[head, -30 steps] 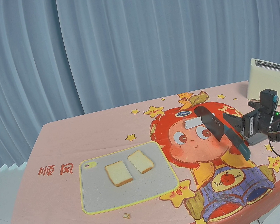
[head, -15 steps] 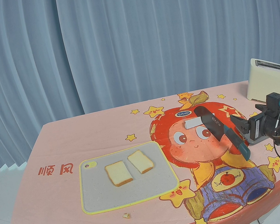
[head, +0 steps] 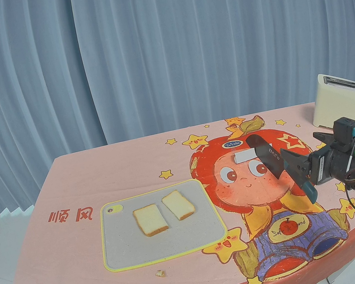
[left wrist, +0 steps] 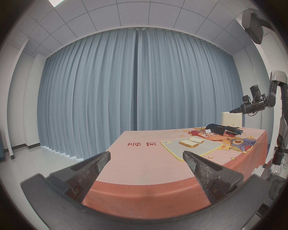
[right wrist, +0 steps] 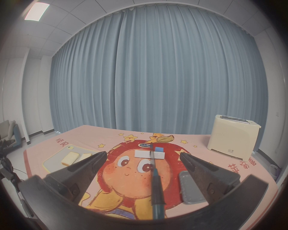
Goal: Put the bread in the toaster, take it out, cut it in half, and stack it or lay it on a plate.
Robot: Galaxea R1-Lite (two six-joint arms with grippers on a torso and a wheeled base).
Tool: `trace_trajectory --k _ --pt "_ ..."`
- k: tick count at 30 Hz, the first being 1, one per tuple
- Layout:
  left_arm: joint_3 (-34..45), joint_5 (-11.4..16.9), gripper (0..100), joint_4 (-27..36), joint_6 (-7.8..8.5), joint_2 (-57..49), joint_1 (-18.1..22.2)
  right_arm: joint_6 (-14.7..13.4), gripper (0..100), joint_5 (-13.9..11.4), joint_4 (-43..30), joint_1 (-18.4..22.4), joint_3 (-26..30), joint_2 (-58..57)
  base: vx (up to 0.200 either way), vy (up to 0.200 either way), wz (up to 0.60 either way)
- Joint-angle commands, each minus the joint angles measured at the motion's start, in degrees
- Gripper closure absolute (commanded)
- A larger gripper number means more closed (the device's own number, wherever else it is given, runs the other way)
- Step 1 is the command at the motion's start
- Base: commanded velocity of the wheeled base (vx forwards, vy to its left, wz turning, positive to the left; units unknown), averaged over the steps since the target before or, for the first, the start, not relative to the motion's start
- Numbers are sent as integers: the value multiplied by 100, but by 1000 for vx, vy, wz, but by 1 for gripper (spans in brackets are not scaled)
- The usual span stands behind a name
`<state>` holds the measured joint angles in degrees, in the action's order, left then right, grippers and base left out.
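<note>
Jaws of the right gripper (right wrist: 142, 155) stand wide apart with nothing between them. It hangs in the air over the right part of the table, above the handle end of the black-bladed knife with a teal handle (head: 277, 161) and not touching it. The knife stands on edge, handle toward the robot. Its blade runs away from the robot, and its tip rests across a small white rectangular block (head: 245, 155). Just beside the handle, on the side toward the table's right edge, sits a flat grey rectangular tray (right wrist: 190, 187). Farther back, at the far right corner, stands the cream two-slot toaster (head: 338, 105), upright, well apart from the knife.

Toward the left front of the pink cartoon-printed table (head: 101, 171) lies a grey cutting board with a yellow-green rim (head: 127, 244). On it are the two halves of bread, the nearer half (head: 150, 220) and the farther half (head: 178, 204), flat, side by side, close but apart. A small pale crumb (head: 160, 273) lies on the cloth just in front of the board.

The left gripper (left wrist: 146, 153) sits low off the table's front left corner, its fingers spread and holding nothing.
</note>
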<state>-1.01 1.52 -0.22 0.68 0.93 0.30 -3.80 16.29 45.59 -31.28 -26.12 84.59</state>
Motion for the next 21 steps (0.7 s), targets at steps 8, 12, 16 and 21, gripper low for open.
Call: trace_trajectory --k 8,12,16,21 --pt "101 -21 0 -4 -42 -93 5 -15 0 32 2 -282 108 -57 0 0 0" --pt "101 -12 0 4 -42 -93 5 -24 0 41 2 -440 152 -145 0 200 0" --pt "101 -21 0 4 -42 -93 5 -24 0 191 2 -449 222 -136 0 200 0" --pt "101 -12 0 4 -42 -93 5 -24 0 279 2 -449 231 -145 0 200 0"
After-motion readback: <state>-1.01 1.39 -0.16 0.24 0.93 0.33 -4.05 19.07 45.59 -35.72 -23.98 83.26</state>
